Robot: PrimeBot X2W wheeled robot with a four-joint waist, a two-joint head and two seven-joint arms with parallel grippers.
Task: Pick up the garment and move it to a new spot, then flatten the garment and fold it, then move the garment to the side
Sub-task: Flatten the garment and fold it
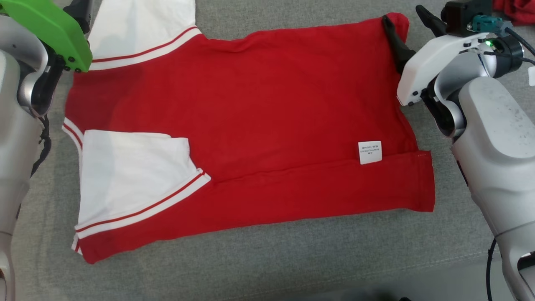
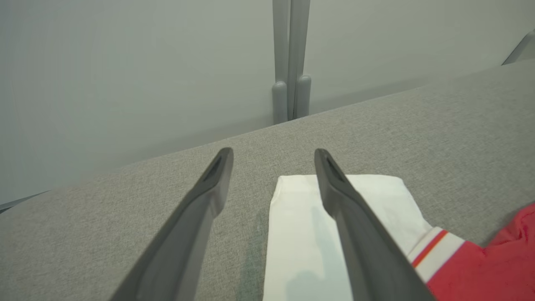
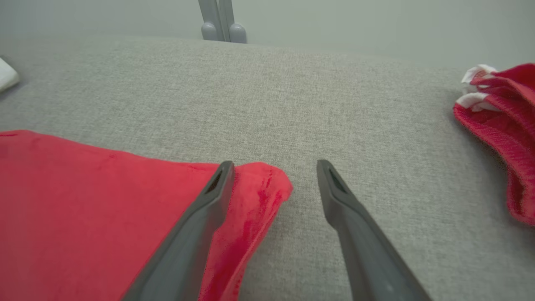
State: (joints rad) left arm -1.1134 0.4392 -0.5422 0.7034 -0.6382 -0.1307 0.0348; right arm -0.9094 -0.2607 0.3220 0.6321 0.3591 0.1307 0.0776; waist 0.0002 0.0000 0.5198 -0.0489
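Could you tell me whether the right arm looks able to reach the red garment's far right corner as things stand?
Probably yes: the right gripper hangs at that corner of the red garment, jaws open astride its edge, with nothing in between.

The pale left forearm point(image 1: 14, 146) and right forearm point(image 1: 495, 159) rise at either side, reaching toward the far edge. The left tool point(image 2: 273, 161) and right tool point(image 3: 276, 169) both hold their dark fingers spread wide apart.
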